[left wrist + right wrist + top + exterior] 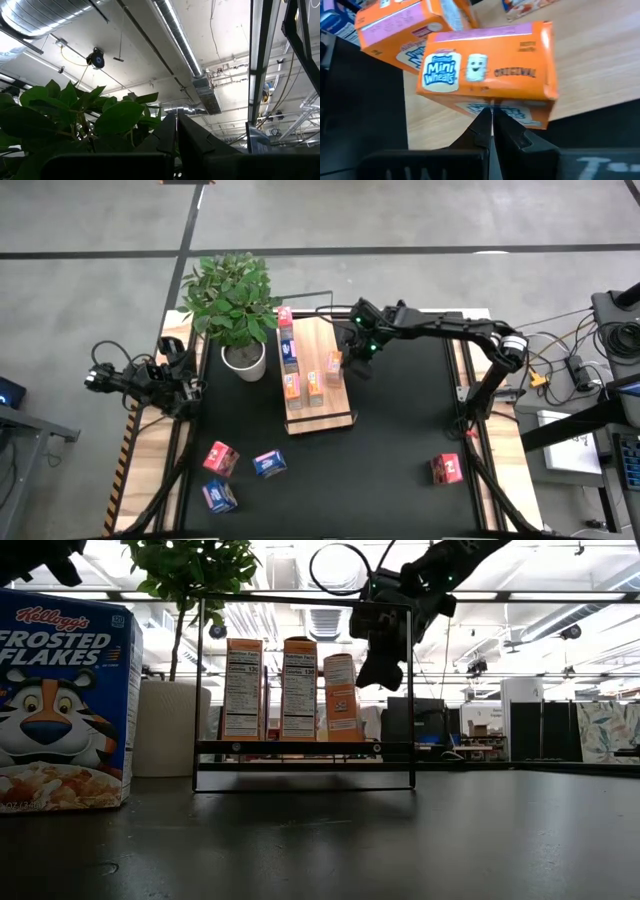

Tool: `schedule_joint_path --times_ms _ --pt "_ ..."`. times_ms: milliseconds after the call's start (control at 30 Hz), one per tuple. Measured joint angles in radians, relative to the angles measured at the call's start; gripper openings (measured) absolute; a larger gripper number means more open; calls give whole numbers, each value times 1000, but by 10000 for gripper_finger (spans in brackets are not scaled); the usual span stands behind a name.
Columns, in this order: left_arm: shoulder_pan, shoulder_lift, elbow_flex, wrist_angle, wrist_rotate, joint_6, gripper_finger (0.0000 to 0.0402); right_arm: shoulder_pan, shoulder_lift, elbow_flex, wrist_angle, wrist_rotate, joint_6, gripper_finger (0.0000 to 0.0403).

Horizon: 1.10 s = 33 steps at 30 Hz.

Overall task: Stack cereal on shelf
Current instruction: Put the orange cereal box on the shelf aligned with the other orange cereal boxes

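Orange Mini-Wheats box [487, 65] — standing on the shelf [318, 412], right of the other upright boxes [284, 688]. Right gripper [352, 360] just beside it, fingers closed, empty. Left gripper [188, 388] — table's left edge, fingers closed.

The black table [400, 430] carries the light-wood shelf [318, 415] near its far edge, a potted plant [240, 310] at the far left corner, three cereal boxes [245, 470] near the front left, and one red box [446, 469] by the right edge.
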Motion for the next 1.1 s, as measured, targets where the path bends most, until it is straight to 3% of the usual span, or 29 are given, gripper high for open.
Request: schedule_joint_path --times_ms 100,333,500,567,800,967,1100 --pt "0 0 0 0 0 0 0 -2 0 0 0 18 -2 9" --pt "0 0 0 0 0 0 0 -35 -4 0 -42 224 -84 9" --pt "0 0 0 0 0 0 0 -90 -5 0 58 231 -154 9" --pt "0 0 0 0 0 0 0 -110 -5 0 115 186 -184 9" --pt "0 0 0 -1 0 0 0 -137 42 0 274 -124 -204 9" --pt "0 0 0 0 -2 0 0 -135 80 1 285 -237 -199 9" --pt "0 0 0 0 -3 0 0 -123 94 1 292 -247 -185 9"
